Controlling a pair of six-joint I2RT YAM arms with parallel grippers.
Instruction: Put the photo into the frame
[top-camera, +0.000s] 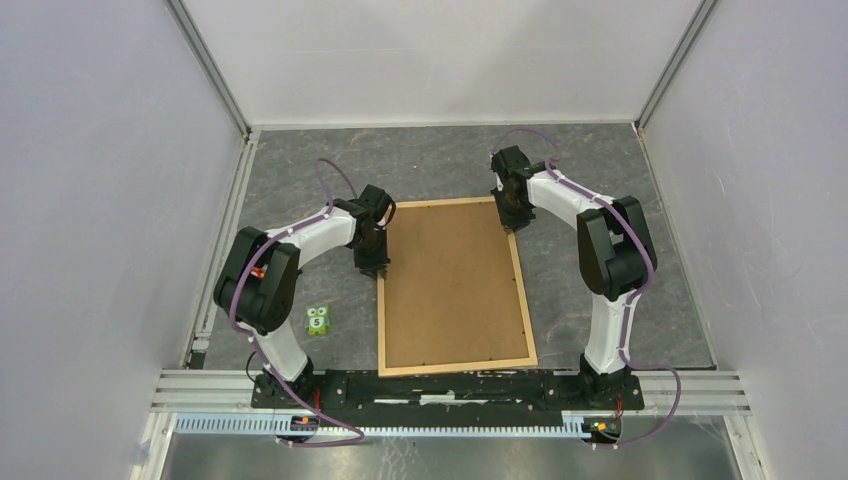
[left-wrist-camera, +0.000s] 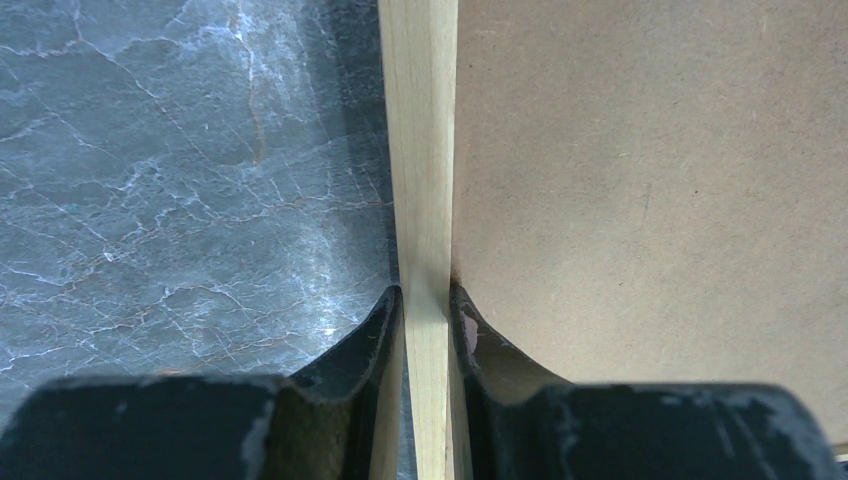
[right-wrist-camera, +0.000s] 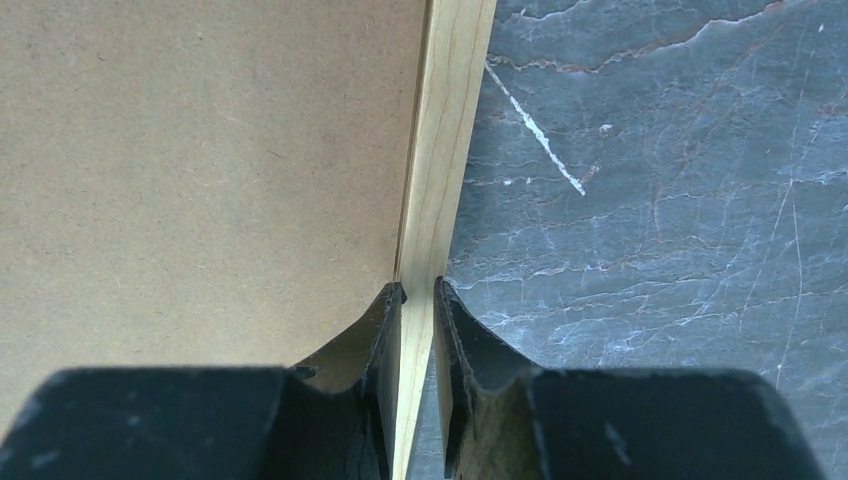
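The frame (top-camera: 458, 366), thin light wooden strips, lies flat on the grey marble table, with a plain brown backing board (top-camera: 452, 285) filling its inside. My left gripper (top-camera: 374, 267) is shut on the frame's left strip (left-wrist-camera: 420, 150), one finger on each side of it (left-wrist-camera: 427, 300). My right gripper (top-camera: 513, 222) is shut on the right strip (right-wrist-camera: 447, 130) near the far right corner, its fingers clamping the wood (right-wrist-camera: 419, 295). The photo is out of view; only the board (left-wrist-camera: 650, 180) (right-wrist-camera: 200, 150) shows inside the strips.
A small green card (top-camera: 318, 320) with an owl and the number 5 lies left of the frame, beside the left arm. White walls enclose the table on three sides. An aluminium rail (top-camera: 700, 385) runs along the near edge.
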